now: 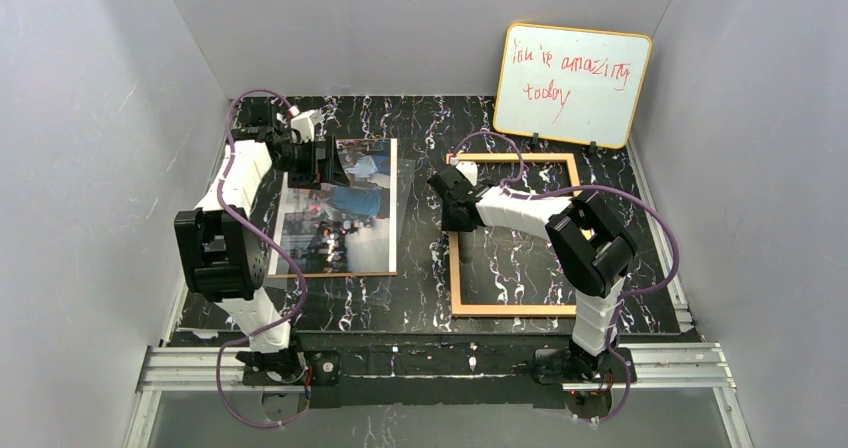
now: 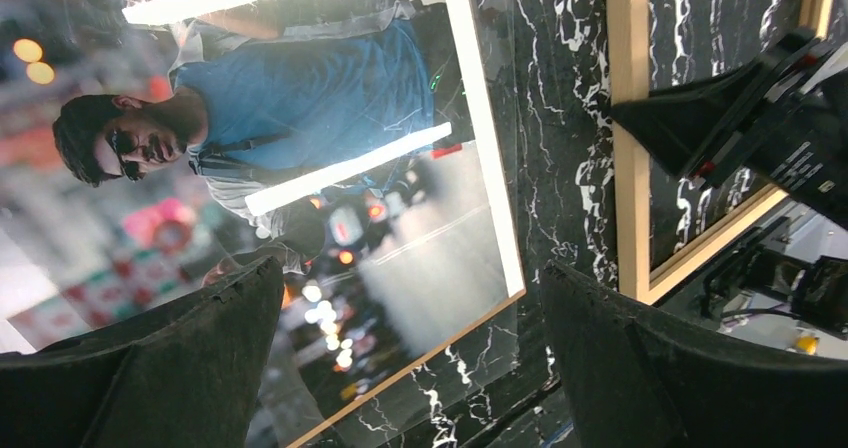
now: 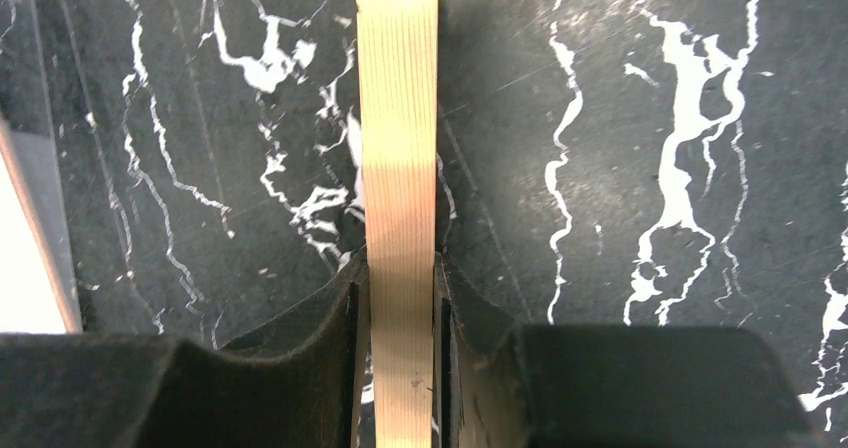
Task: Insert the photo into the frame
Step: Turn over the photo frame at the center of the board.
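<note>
We count one glossy rectangular photo print (image 1: 345, 213), one thin light-wood rectangular frame (image 1: 510, 309) and one orange-edged whiteboard with red handwriting (image 1: 570, 83).

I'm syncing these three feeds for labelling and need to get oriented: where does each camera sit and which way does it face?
Top external: fixed above and behind the bases, looking down at the table; left arm and right arm show.
Left wrist: on the left arm, looking down past its open left end effector at the photo.
Right wrist: on the right arm, looking down at the frame rail clamped in the right end effector.
Shared: the frame appears in all three views.
</note>
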You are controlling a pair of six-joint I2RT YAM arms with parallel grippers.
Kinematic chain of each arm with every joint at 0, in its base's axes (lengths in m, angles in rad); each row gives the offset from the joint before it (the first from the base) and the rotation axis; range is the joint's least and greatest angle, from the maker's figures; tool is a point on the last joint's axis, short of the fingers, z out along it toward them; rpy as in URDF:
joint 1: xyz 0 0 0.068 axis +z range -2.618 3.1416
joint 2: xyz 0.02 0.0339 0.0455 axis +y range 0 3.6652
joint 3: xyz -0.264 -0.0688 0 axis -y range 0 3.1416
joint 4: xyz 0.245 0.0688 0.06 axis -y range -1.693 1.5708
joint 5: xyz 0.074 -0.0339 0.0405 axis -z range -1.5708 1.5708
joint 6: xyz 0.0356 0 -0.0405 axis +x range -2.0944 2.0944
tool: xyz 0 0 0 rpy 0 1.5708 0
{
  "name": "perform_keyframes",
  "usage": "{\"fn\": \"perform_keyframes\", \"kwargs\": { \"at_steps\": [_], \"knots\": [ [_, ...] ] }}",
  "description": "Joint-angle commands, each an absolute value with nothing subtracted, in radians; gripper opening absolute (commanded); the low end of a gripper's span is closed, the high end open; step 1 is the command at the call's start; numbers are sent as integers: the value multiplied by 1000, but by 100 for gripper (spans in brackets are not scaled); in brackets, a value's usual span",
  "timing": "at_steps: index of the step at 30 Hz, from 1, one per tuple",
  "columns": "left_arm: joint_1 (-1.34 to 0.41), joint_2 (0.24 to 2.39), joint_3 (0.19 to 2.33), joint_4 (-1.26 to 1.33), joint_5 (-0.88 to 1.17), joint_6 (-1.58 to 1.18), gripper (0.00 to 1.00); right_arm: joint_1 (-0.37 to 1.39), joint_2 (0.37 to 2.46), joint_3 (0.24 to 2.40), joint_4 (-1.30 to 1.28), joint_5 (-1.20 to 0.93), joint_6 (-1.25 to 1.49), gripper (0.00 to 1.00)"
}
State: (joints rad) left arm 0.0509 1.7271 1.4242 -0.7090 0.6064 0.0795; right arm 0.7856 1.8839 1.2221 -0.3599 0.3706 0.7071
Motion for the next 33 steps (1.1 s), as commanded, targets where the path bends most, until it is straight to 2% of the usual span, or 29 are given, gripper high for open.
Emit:
{"fn": "perform_keyframes", "kwargs": {
  "at_steps": [1,7,11,16,22,33],
  "knots": [
    [87,1755,1500,-813,688,34,98,803,1820,1304,-397,275,738,1],
    [146,1820,1598,-960,919,45,98,820,1784,1388,-407,199,765,1],
    [172,1832,1623,-1013,992,64,98,834,1768,1465,-419,131,779,1],
    [180,1824,1622,-1032,997,74,98,838,1754,1589,-423,-22,823,1],
    [181,1794,1597,-972,866,36,98,839,1727,1717,-390,-173,871,1],
    [178,1707,1535,-868,769,7,98,819,1648,1698,-158,-316,1089,1]
  ]
}}
